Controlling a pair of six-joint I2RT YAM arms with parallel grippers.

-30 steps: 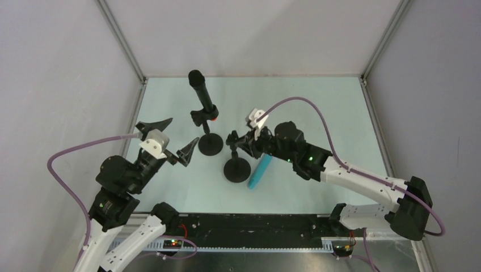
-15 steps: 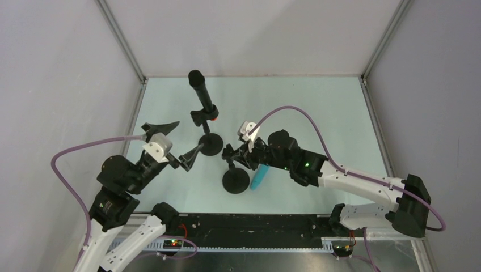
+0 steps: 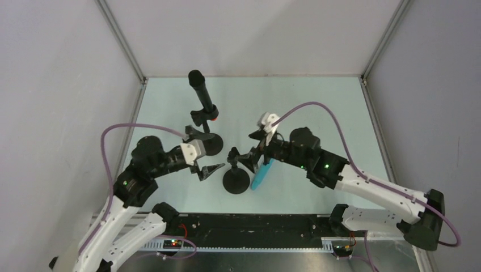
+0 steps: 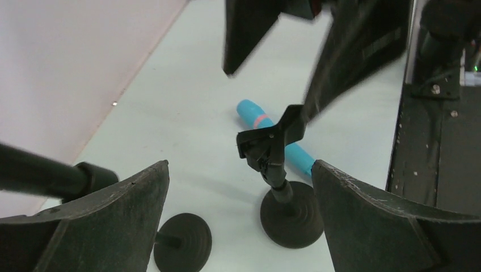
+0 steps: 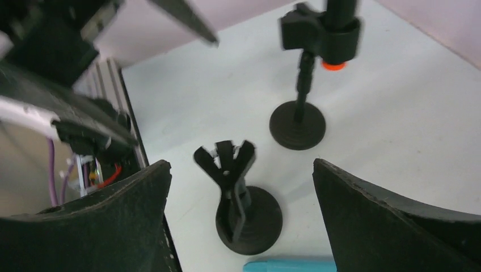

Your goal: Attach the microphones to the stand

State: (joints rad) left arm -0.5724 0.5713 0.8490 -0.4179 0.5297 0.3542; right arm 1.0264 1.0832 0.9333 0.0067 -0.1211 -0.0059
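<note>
Jaws apart on our left gripper (image 3: 204, 150) and right gripper (image 3: 252, 148), we judged it half done: black microphone (image 3: 201, 93) clipped, blue microphone (image 3: 262, 174) lying beside the empty stand (image 3: 236, 180).

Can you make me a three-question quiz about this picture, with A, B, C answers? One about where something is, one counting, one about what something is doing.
1. Where is the blue microphone?
A) lying on the table
B) clipped in a stand
C) in a pincer

2. How many stands are there?
A) one
B) two
C) three

3. The right pincer is
A) open
B) shut on a microphone
C) shut on a stand

Answers:
1 A, it lies flat beside the near stand.
2 B, the far stand holds the black microphone and the near one is empty.
3 A, its fingers are wide apart, gripping nothing.
</note>
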